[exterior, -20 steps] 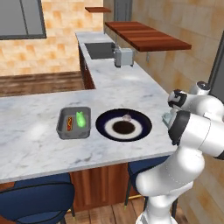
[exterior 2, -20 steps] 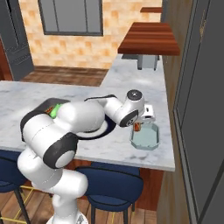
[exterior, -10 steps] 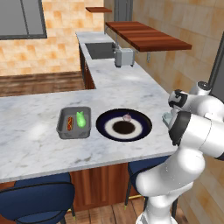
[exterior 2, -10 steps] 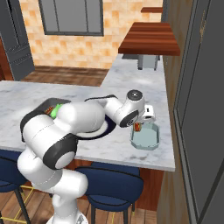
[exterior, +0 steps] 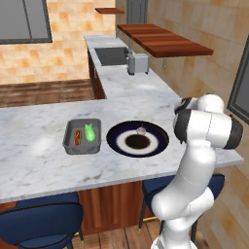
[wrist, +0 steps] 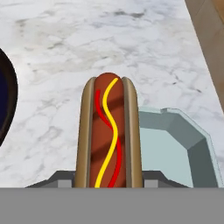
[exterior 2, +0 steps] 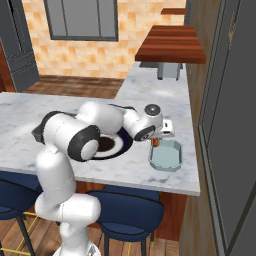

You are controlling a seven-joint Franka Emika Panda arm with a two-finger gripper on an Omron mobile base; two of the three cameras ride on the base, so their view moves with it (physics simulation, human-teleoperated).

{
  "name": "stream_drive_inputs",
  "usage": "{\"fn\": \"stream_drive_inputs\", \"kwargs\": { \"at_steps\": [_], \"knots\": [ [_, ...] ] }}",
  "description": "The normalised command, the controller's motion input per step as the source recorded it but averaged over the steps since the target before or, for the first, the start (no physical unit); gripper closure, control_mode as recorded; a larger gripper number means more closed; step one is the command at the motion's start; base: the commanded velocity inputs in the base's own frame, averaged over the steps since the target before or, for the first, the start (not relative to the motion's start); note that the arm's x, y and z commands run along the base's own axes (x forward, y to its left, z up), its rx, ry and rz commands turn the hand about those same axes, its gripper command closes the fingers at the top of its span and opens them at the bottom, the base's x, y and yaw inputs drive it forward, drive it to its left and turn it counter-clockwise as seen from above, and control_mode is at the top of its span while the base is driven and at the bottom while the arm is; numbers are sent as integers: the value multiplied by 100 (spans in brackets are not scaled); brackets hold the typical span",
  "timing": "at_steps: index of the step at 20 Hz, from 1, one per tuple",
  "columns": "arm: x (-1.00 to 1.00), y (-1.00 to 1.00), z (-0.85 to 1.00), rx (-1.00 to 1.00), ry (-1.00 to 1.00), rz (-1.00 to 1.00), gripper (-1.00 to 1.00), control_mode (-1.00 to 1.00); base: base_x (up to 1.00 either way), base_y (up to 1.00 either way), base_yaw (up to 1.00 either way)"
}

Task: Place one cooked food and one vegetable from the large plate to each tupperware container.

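Pincer (exterior 2: 156, 141) pinching a hot dog (wrist: 109, 135), by the far left corner of the teal tub (exterior 2: 166, 155). Beside it, the plate (exterior: 137, 139) on the table (exterior: 39, 146).

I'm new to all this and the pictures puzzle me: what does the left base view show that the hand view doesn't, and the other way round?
Left base view alone: the grey tub holding a hot dog and a green vegetable, the whole plate with a small item on its rim, the sink and the wooden shelf. Hand view alone: a hot dog close up, with red and yellow stripes, at the teal tub. Both share the marble counter and the plate's dark edge.
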Motion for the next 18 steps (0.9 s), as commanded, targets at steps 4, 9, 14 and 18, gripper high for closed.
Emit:
{"fn": "stream_drive_inputs", "kwargs": {
  "at_steps": [4,9,14,18],
  "knots": [
    [29,-35,-63,3,0,0,100,-100,0,0,0],
    [-3,-37,-27,4,0,0,100,-100,0,0,0],
    [-11,-2,-5,0,3,-2,100,-100,0,0,0],
    [1,0,-6,0,4,-3,100,-100,0,0,0]
  ]
}}
